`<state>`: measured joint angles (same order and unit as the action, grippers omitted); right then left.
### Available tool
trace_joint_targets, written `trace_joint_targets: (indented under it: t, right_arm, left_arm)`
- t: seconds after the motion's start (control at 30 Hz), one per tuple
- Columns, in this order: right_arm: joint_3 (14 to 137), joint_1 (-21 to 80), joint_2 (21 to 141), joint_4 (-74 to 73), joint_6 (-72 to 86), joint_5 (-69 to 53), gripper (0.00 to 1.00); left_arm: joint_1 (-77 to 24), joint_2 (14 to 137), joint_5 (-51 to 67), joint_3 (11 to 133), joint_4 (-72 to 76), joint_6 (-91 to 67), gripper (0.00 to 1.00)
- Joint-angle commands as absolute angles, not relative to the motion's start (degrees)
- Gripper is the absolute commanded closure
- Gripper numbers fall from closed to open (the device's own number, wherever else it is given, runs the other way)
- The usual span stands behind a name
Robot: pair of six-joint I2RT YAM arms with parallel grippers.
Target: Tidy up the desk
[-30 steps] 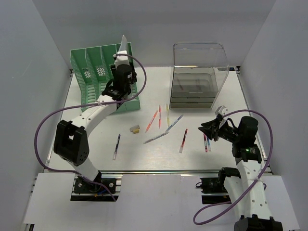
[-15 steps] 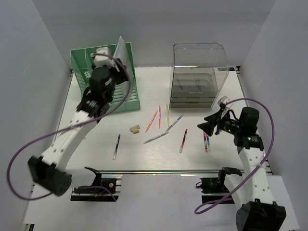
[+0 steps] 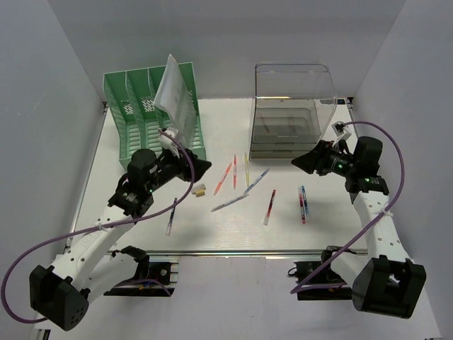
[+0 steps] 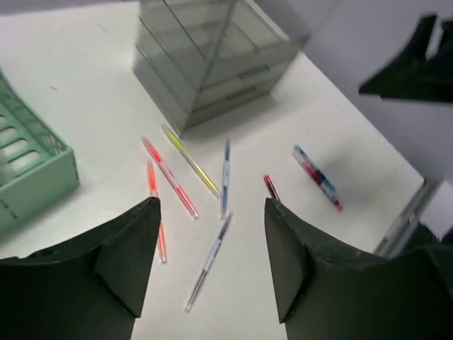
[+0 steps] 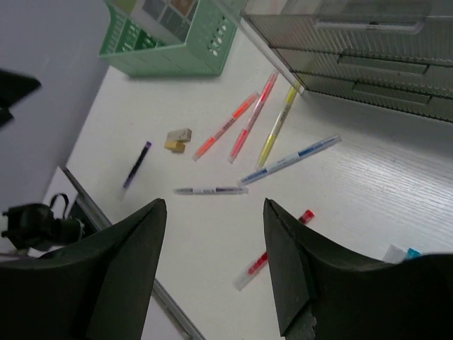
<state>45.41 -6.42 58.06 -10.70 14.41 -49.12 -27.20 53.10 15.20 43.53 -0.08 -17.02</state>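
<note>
Two claws hover over your desk (image 3: 226,230), which fills the view beneath both arms. The left claw (image 3: 204,167), beside the green file rack (image 3: 134,120), and the right claw (image 3: 300,162), beside the clear drawer box (image 3: 283,134), are spread wide and hold nothing. Pens (image 3: 270,206) lie scattered between them.

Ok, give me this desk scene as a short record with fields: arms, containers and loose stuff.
Desk: white, flat
Left gripper: open, empty, near the file rack
Right gripper: open, empty, in front of the drawer box
File rack: green, far left, paper leaning in its right slot
Drawer box: clear, far right
Loose items: several pens scattered mid-desk, plus a small tan block, maybe an eraser
</note>
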Motion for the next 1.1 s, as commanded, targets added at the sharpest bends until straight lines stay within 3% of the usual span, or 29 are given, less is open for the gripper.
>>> trace_joint_targets:
  t: [0.0,0.17,0.6,1.07]
  right_arm:
    - [42.9,-6.7,58.6,-1.2,25.0,-46.6,0.38]
    - [36.8,-6.6,59.2,14.6,33.1,-42.1,0.41]
    - [34.0,-6.7,72.3,35.4,46.0,-39.4,0.48]
    - [35.4,-6.5,84.3,48.8,54.3,-37.8,0.53]
  left_arm:
    - [-27.3,50.6,25.5,42.1,3.0,-14.1,0.28]
    - [-27.3,48.8,26.1,38.2,4.8,-10.5,0.26]
    - [-27.3,40.7,20.8,31.4,5.2,-8.3,0.19]
    - [-27.3,41.2,20.7,31.5,4.6,-7.3,0.18]
